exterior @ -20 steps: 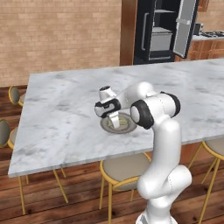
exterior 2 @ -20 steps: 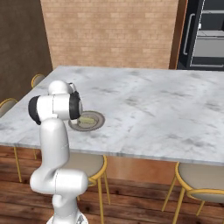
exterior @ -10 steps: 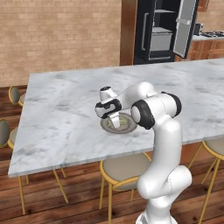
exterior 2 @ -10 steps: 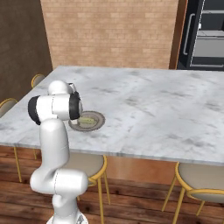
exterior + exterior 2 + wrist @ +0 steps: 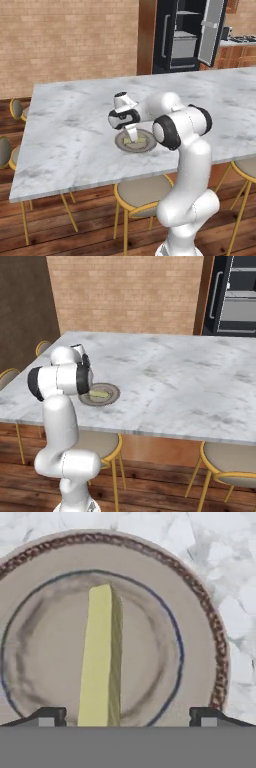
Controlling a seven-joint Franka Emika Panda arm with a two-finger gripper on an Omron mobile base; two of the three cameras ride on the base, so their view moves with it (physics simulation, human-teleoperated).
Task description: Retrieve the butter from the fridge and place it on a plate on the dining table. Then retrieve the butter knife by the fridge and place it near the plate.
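my gripper [image 5: 127, 714] spread wide over butter [image 5: 100, 662] | butter lies on plate [image 5: 200, 607] | stools [image 5: 142, 192] tucked under dining table [image 5: 75, 130]

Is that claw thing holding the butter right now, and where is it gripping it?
No. The gripper is open, and the butter lies free on the plate.

Home kitchen, black fridge [image 5: 186, 35], marble dining table [image 5: 75, 125], gold-legged stools [image 5: 142, 192]
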